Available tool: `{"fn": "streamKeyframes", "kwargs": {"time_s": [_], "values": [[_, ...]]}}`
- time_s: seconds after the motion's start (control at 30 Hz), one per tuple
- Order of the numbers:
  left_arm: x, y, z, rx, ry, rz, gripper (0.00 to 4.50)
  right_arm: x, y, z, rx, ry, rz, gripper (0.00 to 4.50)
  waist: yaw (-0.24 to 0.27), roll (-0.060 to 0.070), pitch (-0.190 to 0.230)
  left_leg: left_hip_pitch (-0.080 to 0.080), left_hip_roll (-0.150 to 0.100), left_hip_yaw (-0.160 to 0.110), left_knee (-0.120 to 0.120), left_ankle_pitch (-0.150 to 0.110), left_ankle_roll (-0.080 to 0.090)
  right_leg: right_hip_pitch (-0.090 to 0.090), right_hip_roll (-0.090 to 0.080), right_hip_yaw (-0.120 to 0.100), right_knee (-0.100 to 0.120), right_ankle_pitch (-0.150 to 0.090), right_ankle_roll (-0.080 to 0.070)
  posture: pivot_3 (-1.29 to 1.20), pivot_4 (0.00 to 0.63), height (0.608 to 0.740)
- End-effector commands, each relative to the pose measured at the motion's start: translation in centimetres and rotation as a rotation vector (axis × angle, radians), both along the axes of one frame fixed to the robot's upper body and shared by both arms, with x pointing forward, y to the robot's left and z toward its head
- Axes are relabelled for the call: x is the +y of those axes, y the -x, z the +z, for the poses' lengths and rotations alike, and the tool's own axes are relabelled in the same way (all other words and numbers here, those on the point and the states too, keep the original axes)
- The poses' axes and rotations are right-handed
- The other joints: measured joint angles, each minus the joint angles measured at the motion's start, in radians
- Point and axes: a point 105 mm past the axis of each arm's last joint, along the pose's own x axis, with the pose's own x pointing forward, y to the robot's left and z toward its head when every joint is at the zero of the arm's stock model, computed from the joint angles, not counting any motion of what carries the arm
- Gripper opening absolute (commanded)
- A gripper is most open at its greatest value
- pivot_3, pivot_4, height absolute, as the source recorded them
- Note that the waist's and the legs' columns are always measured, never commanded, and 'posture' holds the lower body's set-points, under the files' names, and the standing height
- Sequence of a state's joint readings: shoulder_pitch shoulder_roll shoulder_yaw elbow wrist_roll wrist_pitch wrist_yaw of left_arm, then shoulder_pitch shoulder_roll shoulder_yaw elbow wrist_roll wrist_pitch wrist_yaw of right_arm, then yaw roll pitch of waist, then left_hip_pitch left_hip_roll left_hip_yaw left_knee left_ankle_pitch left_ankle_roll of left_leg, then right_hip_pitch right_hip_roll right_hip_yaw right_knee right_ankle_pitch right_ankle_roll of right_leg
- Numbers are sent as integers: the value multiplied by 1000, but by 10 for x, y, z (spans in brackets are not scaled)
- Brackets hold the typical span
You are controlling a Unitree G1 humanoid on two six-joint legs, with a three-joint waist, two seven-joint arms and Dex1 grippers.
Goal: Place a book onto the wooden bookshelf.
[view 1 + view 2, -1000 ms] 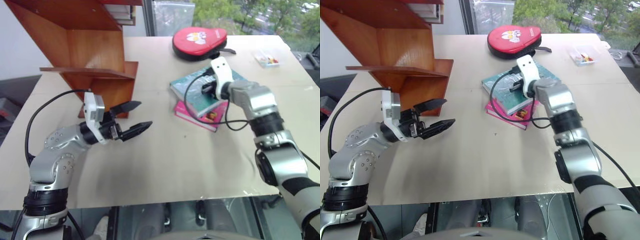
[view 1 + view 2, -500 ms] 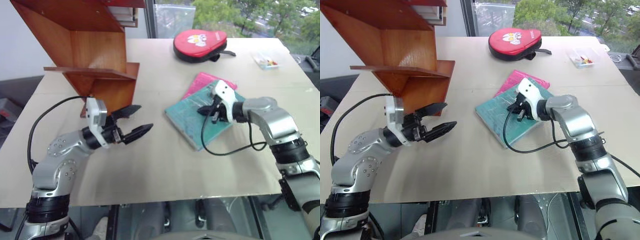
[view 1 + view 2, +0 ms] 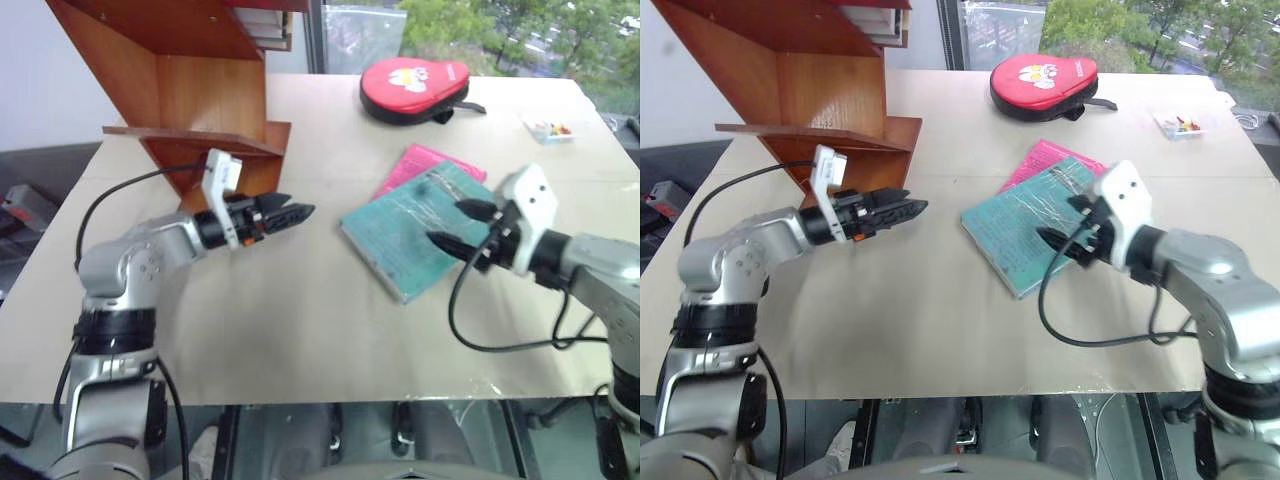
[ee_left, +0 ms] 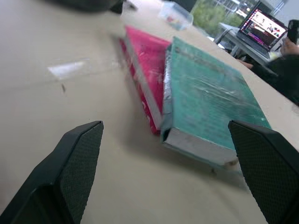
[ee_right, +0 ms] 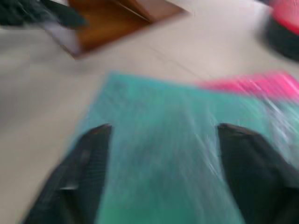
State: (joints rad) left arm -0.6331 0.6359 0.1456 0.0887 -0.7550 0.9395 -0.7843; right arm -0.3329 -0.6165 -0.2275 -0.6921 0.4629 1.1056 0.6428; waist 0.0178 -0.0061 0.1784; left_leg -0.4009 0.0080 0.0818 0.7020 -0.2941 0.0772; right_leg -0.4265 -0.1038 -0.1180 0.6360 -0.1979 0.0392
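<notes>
Risk of scooping the pink book (image 3: 415,165) along, since the book (image 3: 415,228) lies flat mid-table overlapping it, with the bookshelf (image 3: 190,75) at ten o'clock and left pincer (image 3: 290,208) and right pincer (image 3: 460,226) both spread, empty.
</notes>
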Motion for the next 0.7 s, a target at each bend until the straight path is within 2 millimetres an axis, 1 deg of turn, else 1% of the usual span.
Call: {"fn": "streamKeyframes", "kwargs": {"time_s": [0.03, 0.1, 0.17, 0.23, 0.27, 0.3, 0.33, 0.37, 0.4, 0.47, 0.5, 0.53, 0.57, 0.63, 0.7], "values": [[-19, -12, 13, -14, 6, -61, 4500, -42, 12, 0, -6, 62, -221, 4316, 2, -1, 0, 0, 0, 0, 0, 0, 0, 0, 0, 0, 0, 0, 0, 0, 150, 740], [-32, -16, 11, -43, -44, -110, 4500, -64, 14, -13, 34, 128, -336, 4316, -1, -2, 1, 1, 0, 1, 0, 0, 0, 0, 0, 0, 0, 0, 0, 0, 150, 740], [-41, -18, 8, -68, -81, -147, 4500, -82, 8, -23, 53, 191, -437, 4316, -2, -2, 1, 2, 0, 2, 0, 0, 0, 0, 0, 1, 1, 0, 0, 0, 150, 740], [-44, -18, 9, -91, -87, -171, 4500, -88, 2, -29, 68, 202, -471, 3789, -8, -2, 1, 2, 0, 4, 1, 0, 0, 0, 0, 3, 2, 0, 0, 0, 150, 740], [-43, -18, 11, -109, -84, -177, 4249, -87, 0, -31, 69, 200, -469, 3615, -13, -2, 1, 3, 1, 5, 1, 0, 0, 0, 1, 5, 2, 0, 1, 0, 150, 740], [-42, -16, 14, -126, -74, -192, 3999, -86, -3, -31, 65, 194, -469, 3350, -16, -2, 1, 4, 2, 6, 1, 0, 0, -1, 2, 6, 2, 0, 1, 0, 150, 740], [-41, -11, 18, -150, -63, -222, 3729, -85, -6, -31, 60, 190, -468, 2831, -20, -2, 1, 4, 2, 6, 1, 0, 0, -2, 2, 6, 2, -1, 1, 0, 150, 740], [-40, -6, 20, -171, -62, -244, 3318, -84, -8, -31, 56, 186, -463, 2495, -22, -2, 1, 3, 2, 6, 1, 0, 0, -2, 2, 7, 3, -1, 0, 0, 150, 740], [-39, -2, 22, -201, -70, -264, 2849, -82, -10, -32, 58, 182, -454, 2053, -25, -2, 1, 3, 3, 7, 0, 0, 0, -3, 2, 7, 3, 0, 0, 0, 150, 740], [-36, 6, 22, -254, -94, -288, 1788, -78, -14, -34, 65, 176, -439, 1023, -27, -2, 1, 3, 3, 6, 0, 0, 0, -3, 2, 7, 3, 0, 0, 0, 150, 740], [-35, 9, 24, -279, -89, -303, 1386, -77, -17, -36, 68, 176, -431, 562, -28, -2, 1, 3, 3, 6, 0, 0, 0, -3, 2, 7, 3, 1, -2, 0, 150, 740], [-34, 15, 27, -324, -74, -319, 1142, -74, -20, -38, 72, 175, -419, 358, -27, -2, 1, 3, 2, 6, 0, 0, 0, -3, 1, 7, 3, 1, -3, 0, 150, 740], [-32, 21, 29, -362, -59, -335, 1129, -73, -23, -39, 77, 170, -411, 173, -28, -2, 1, 2, 2, 6, 0, 0, 0, -3, 1, 6, 3, 1, -3, 0, 150, 740], [-29, 31, 30, -396, -62, -372, 1129, -69, -28, -41, 80, 162, -396, 173, -27, -3, 2, 2, 2, 6, 0, 0, 0, -3, 1, 6, 2, 1, -3, 0, 150, 740], [-21, 42, 26, -378, -97, -408, 1129, -64, -37, -39, 77, 147, -365, 173, -25, -3, 2, 2, 2, 6, 0, 0, 0, -3, 1, 6, 2, 1, -3, 0, 150, 740]]}}
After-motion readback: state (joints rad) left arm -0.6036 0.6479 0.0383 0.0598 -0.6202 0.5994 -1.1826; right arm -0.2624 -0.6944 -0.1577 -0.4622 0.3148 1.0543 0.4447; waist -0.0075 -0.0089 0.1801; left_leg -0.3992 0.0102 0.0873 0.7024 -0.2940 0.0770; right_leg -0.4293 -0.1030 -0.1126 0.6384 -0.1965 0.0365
